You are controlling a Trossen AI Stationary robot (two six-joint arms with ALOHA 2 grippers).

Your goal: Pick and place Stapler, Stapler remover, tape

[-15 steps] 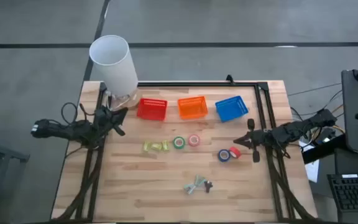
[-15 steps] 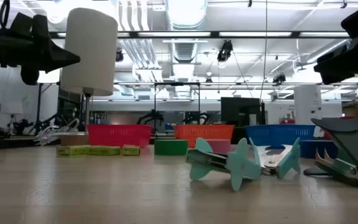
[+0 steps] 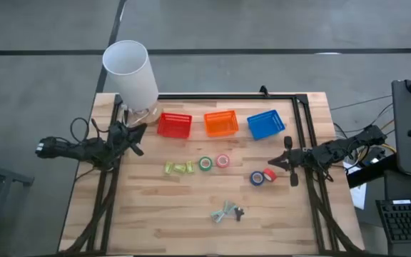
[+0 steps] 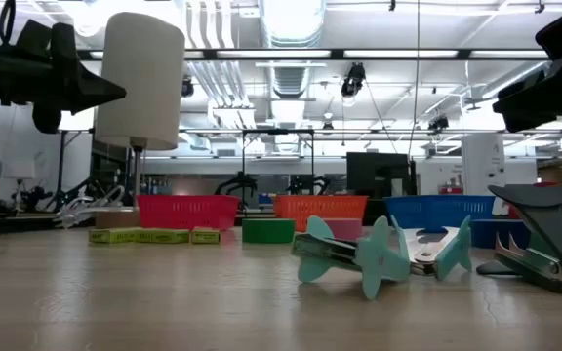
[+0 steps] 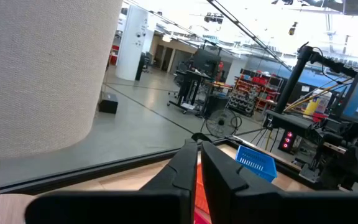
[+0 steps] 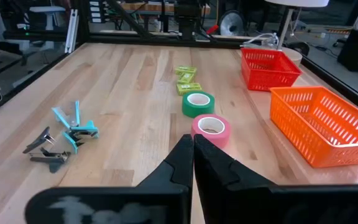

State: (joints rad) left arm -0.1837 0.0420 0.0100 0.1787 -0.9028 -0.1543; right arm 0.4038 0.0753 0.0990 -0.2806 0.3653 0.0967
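I see my left gripper [image 3: 138, 131] closed and empty at table's left edge, right gripper [image 3: 285, 163] closed, empty, near blue tape [image 3: 257, 178], red tape [image 3: 269, 174].

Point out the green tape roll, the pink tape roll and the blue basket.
green tape roll [image 6: 198, 103], right wrist view, outer side wall.
pink tape roll [image 6: 211, 132], right wrist view, outer side wall.
blue basket [image 3: 266, 124], high view, basket floor.

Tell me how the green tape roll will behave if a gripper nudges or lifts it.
The green tape roll lies flat on its side, so a nudge would likely slide it, not roll it. The pink roll lies close beside it and might get bumped. Small and hollow, it probably lifts light and stiff.
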